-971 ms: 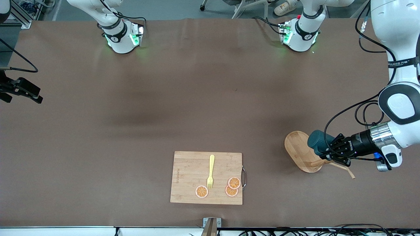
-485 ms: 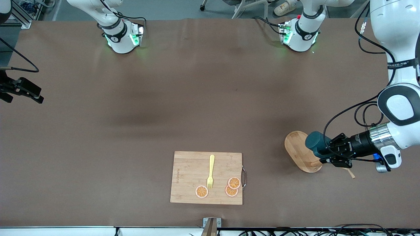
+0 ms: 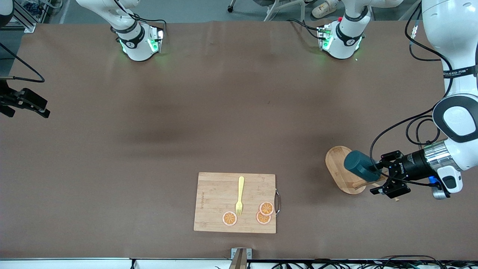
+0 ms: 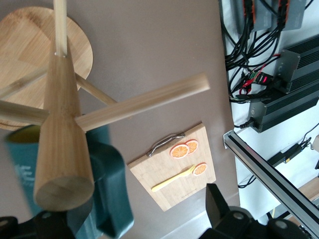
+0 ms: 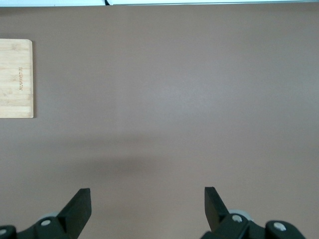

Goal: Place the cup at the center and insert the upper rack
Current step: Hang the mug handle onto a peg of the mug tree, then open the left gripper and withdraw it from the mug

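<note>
**Front view with both wrist views.** The dark teal cylindrical cup [image 3: 358,166] is hanging tilted on a peg of the wooden stand with the oval base [image 3: 336,162]. It is hanging at about 4 o'clock over the brown table [image 3: 224,112], at the left arm's end. It is not lying at the table's centre, which is showing bare brown surface.

The left gripper [image 3: 382,173] is hovering at the stand with its fingers spread wide. They are straddling the stand's pegs and the cup's end, and are holding nothing. In the left wrist view the stand's post [image 4: 62,129] is filling the foreground, with the cup beside it.

The right gripper [image 3: 35,106] is waiting at 9 o'clock, over the table's edge, with its fingers also wide apart.

A rectangular bamboo cutting board [image 3: 216,194] is lying at 6 o'clock. It is carrying 1 yellow fork [image 3: 239,196] and 3 orange slices [image 3: 266,208].

*Progress:* the cup is hung on the stand, and only drawing the left gripper back is remaining to be done. The spread fingers fit a release just made. No upper rack, other than this stand, is showing.
</note>
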`<state>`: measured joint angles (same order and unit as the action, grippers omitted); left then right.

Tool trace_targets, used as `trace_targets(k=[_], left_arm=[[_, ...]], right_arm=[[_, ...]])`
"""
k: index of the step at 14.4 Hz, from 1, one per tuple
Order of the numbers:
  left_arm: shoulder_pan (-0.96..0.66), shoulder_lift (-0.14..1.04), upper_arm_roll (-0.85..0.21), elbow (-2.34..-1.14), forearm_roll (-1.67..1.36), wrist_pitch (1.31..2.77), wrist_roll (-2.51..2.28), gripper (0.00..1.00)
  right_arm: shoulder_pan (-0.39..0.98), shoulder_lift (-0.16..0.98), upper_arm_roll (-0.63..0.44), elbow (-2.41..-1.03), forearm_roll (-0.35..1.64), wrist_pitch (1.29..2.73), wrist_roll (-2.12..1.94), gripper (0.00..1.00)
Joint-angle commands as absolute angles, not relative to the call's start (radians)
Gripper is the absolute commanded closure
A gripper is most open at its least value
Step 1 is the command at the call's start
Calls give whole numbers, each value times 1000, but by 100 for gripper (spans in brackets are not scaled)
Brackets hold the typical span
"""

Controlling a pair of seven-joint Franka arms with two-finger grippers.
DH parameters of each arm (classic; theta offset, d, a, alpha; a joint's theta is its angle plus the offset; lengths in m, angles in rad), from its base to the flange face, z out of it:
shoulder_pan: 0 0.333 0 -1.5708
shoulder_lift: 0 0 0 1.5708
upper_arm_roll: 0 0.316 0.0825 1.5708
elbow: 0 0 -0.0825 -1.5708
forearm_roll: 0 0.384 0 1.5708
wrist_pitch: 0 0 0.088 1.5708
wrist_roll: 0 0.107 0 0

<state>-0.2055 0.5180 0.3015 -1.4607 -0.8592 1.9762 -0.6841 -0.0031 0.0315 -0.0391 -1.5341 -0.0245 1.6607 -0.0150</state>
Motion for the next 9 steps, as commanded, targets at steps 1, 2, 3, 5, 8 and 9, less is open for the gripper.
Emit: trace_targets(k=[1, 2, 3, 5, 8, 9], left_arm=[[-212, 509, 302, -1422, -772, 1976, -672, 0], [-213, 499, 302, -1414, -744, 1976, -676, 0], [-218, 476, 301, -1414, -720, 1976, -676, 0], [-219, 457, 293, -1411, -636, 1976, -676, 0], [-229, 388, 269, -1414, -419, 1973, -641, 0], [-227, 362, 256, -1416, -364, 1961, -608, 0]], right_arm=[[6, 14, -43, -1554, -21, 1667, -23, 0], [8, 14, -43, -1554, -21, 1667, -23, 0], [14, 12, -43, -1554, -21, 1667, -23, 0], [15, 12, -44, -1552, -21, 1667, -23, 0], [15, 14, -44, -1552, -21, 1667, -23, 0], [15, 14, -43, -1552, -21, 1669, -23, 0]])
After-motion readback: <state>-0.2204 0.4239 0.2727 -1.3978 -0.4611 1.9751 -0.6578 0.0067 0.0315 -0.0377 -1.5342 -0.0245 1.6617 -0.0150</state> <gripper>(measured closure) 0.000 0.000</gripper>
